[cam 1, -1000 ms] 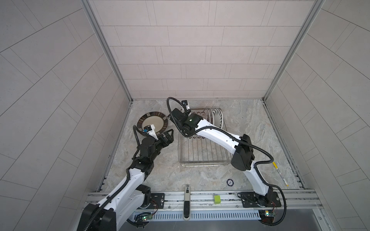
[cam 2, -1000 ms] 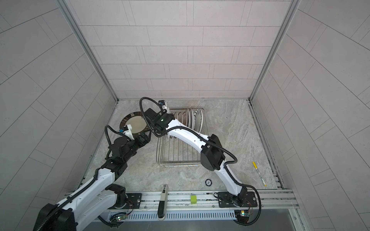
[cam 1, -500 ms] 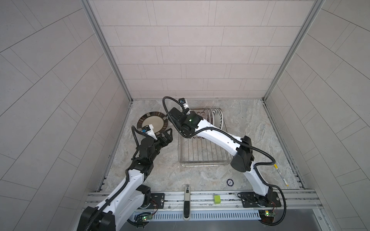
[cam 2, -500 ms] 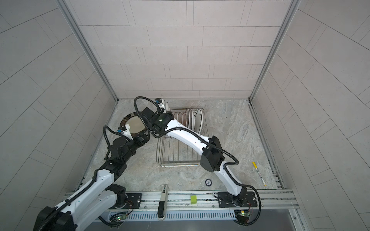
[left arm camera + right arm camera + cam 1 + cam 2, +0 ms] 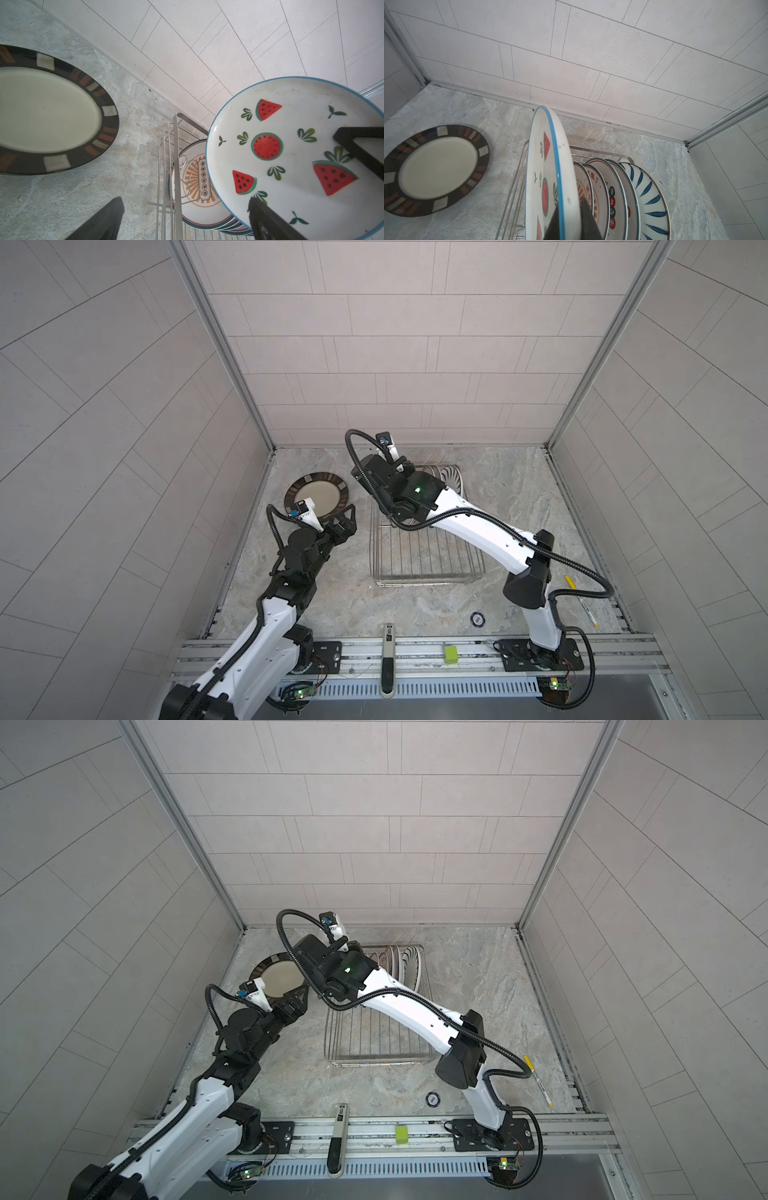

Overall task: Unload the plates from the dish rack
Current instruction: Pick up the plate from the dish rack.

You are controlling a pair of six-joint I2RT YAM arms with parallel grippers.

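Right end effector (image 5: pixel 569 211) pinches the glossy round watermelon plate (image 5: pixel 543 166) upright — left end effector (image 5: pixel 185 207) gapes wide, empty.

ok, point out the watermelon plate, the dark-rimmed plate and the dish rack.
watermelon plate (image 5: pixel 291 162): left wrist view, white face near its middle.
dark-rimmed plate (image 5: pixel 438 166): right wrist view, cream centre.
dish rack (image 5: pixel 415 556): a top view, bare wire floor.

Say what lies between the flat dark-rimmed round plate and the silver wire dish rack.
Bare stone counter separates the dark-rimmed plate from the wire dish rack in the right wrist view; in a top view the open left hand hangs over that gap.
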